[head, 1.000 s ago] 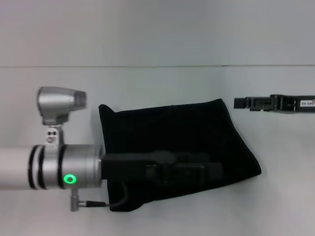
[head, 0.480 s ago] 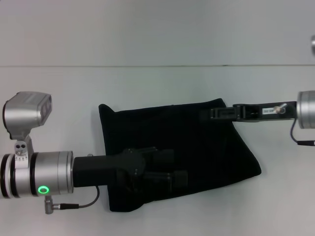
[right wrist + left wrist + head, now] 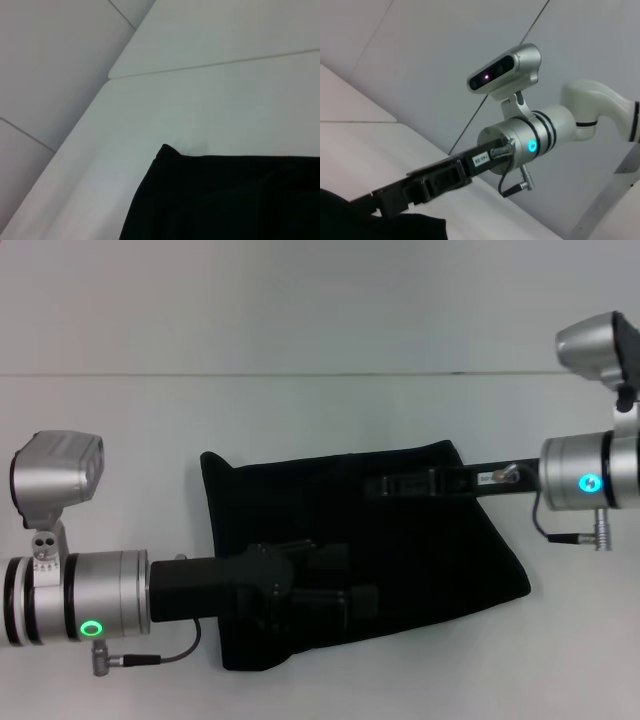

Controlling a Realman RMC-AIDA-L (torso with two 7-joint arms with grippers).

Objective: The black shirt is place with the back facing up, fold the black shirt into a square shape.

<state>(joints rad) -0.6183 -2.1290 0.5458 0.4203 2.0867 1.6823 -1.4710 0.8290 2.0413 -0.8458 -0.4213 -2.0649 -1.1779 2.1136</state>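
Observation:
The black shirt point(image 3: 290, 500) lies folded into a rough rectangle in the middle of the white table point(image 3: 320, 410). My left gripper point(image 3: 350, 578) reaches in from the left over the shirt's near half, its two fingers apart and nothing seen between them. My right gripper point(image 3: 372, 485) comes in from the right, low over the shirt's far right part. The left wrist view shows the right gripper point(image 3: 380, 202) just above the shirt point(image 3: 370, 227). The right wrist view shows one corner of the shirt point(image 3: 225, 200).
White table surface surrounds the shirt on all sides. A seam line point(image 3: 320, 374) crosses the table behind the shirt. The table's far edge point(image 3: 107, 77) shows in the right wrist view.
My left arm has drawn back to the left and turned its gripper over the shirt. My right arm has come in from the right, over the shirt's far right corner.

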